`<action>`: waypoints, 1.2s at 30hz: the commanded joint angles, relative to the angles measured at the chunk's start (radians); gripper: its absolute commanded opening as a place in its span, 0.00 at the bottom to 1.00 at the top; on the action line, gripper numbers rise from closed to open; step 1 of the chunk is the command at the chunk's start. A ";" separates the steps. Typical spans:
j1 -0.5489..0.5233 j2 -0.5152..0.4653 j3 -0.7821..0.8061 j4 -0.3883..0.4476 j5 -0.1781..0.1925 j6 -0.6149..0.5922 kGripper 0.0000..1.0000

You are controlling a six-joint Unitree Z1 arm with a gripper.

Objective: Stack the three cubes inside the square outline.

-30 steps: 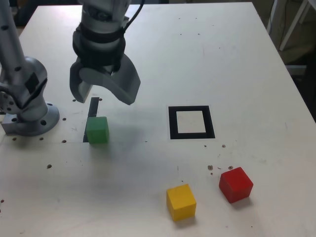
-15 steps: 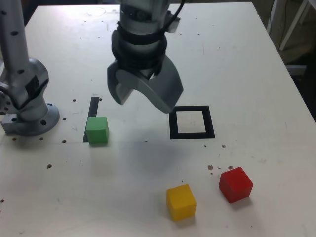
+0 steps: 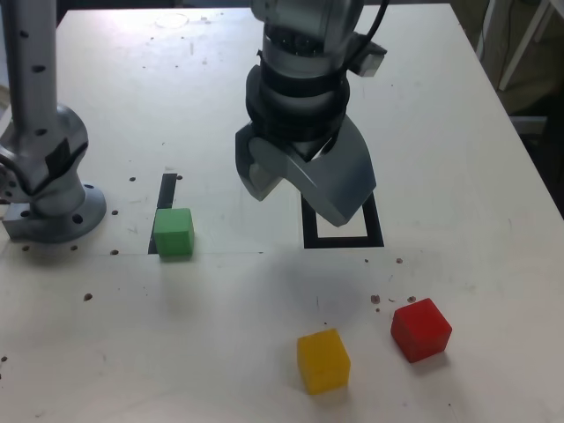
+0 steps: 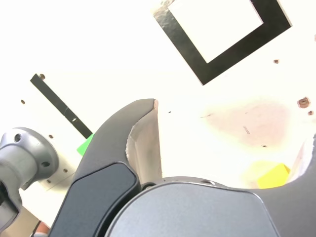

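While fingers (image 3: 304, 181) hover spread, yellow cube (image 3: 322, 359) lies apparently nearer camera.

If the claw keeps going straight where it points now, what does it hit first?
Probably bare table. The open claw points down at the patch between the square outline and the yellow cube; the wrist view shows no cube between its jaws. Depth is uncertain.

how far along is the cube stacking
Nothing is stacked yet: the square outline holds no cube. The gripper hangs above the table with jaws open and empty. Still to do: the green cube, yellow cube and red cube all sit apart on the table.
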 commanded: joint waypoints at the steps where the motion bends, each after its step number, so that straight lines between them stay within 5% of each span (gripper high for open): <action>1: -0.019 0.022 -0.043 0.008 0.002 0.029 1.00; 16: -0.089 0.187 -0.280 0.086 0.030 0.231 1.00; 36: -0.131 0.391 -0.529 0.136 0.019 0.284 0.99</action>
